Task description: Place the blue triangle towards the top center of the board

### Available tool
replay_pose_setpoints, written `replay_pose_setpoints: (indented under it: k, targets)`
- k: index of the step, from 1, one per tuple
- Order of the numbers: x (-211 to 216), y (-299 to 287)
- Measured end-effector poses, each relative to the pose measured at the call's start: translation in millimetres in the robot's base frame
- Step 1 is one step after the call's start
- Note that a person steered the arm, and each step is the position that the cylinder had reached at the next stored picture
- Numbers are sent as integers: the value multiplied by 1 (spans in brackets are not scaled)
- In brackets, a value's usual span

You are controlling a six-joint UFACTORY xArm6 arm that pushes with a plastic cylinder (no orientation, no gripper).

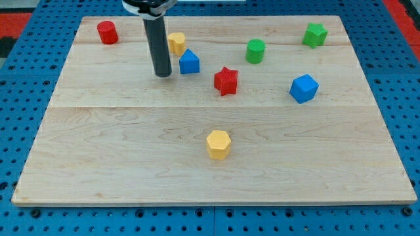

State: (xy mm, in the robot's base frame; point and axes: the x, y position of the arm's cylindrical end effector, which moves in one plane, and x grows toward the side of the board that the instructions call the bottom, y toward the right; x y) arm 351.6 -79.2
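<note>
Dark and straight, the tool is a plain rod with no jaws, so it neither opens nor closes and holds nothing; it can only push. My tip (163,74) rests on the table (131,151), just beside the blue triangle (189,62) on that block's left in the view, with a narrow gap visible between them.

The blue triangle lies in the upper part of the board, somewhat left of centre. A yellow block (176,42) sits just above and to its left, close to touching; its shape is partly hidden by the rod.

Judgement: the tip's position on the triangle's left suits a push toward the view's right, which would carry the block toward the centre line. An added upward component would be needed to reach the top edge.

Other blocks, outward from the tool:
- red star (226,80), near the triangle's lower right;
- green cylinder (255,50), further right;
- red cylinder (107,32), top left;
- blue block (304,88) and green star (315,35), well to the right;
- yellow hexagonal block (218,144), lower centre.

Risk: a rightward push may drift the triangle toward the red star.
</note>
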Motion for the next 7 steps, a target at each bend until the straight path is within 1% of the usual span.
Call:
replay_pose_setpoints:
  k: [1, 2, 3, 4, 5, 6, 7]
  targets:
    - [-18, 53]
    - [-21, 66]
    - [-20, 63]
    - [-8, 78]
    - [-10, 107]
    - [-20, 108]
    - [-25, 89]
